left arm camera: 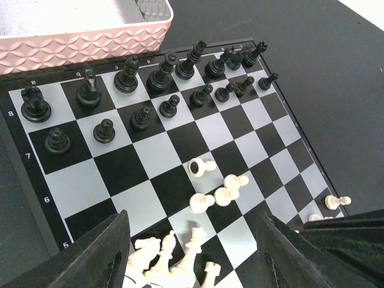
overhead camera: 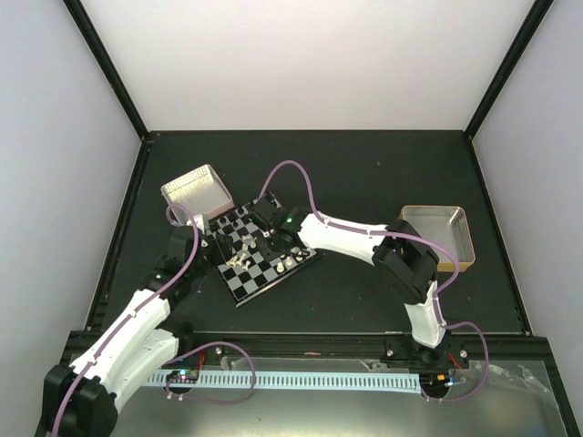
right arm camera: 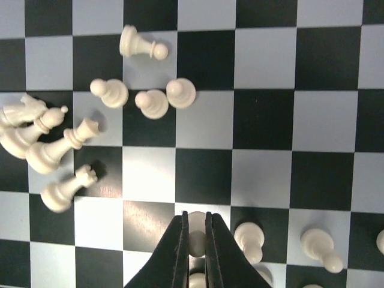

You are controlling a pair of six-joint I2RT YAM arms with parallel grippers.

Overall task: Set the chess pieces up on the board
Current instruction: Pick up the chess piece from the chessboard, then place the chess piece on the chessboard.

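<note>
- Right jaws were pinched almost closed on a white pawn (right arm camera: 197, 231) near the board's (right arm camera: 264, 120) edge.
- Left jaws gaped wide and empty above toppled white pieces (left arm camera: 168, 255) mid-board.
- Black pieces (left arm camera: 162, 72) stood in two rows beside a pink tray (left arm camera: 78, 42).

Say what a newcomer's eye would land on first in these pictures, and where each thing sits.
The black pieces stand in two tidy rows along one edge of the board, beside a pink tin. The white pieces mostly lie toppled in a heap mid-board. The right gripper is pinched shut on a single white piece below and well to the right of that heap in its own wrist view.
</note>
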